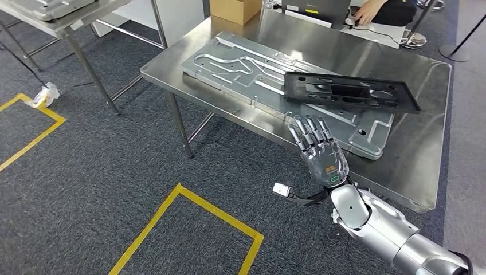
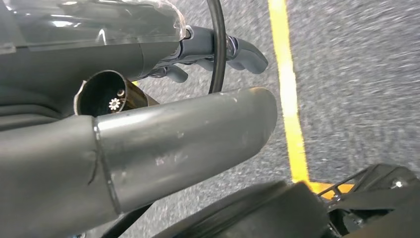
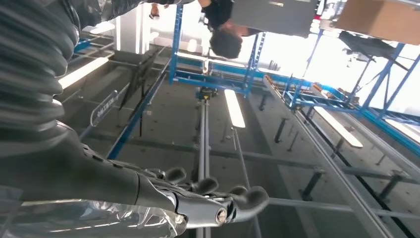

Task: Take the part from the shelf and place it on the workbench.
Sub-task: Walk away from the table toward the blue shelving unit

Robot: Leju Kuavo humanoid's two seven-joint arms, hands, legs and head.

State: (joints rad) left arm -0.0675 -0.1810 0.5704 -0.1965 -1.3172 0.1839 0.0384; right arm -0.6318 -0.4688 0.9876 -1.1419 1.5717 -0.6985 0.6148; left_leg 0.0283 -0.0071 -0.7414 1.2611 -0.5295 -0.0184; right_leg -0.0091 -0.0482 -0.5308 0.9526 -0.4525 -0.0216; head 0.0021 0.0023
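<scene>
Black part (image 1: 351, 91) is lying on the grey plate (image 1: 240, 66) on the workbench (image 1: 401, 166), so placing looks done. Right hand (image 1: 318, 150) is hovering near its front edge, fingers spread, holding nothing. Left hand (image 2: 198, 54): fingers extended, grasping nothing. Next: pulling the right arm clear

workbench (image 1: 401, 166) | on it: grey metal plate (image 1: 252, 71), cardboard box (image 1: 235, 10)

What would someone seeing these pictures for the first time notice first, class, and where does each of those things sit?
First, the black part lying across the far end of a big machined metal plate on the steel workbench. Next, the robot's right hand, fingers spread and holding nothing, raised over the workbench's near edge. Yellow floor tape marks the grey carpet below.
</scene>
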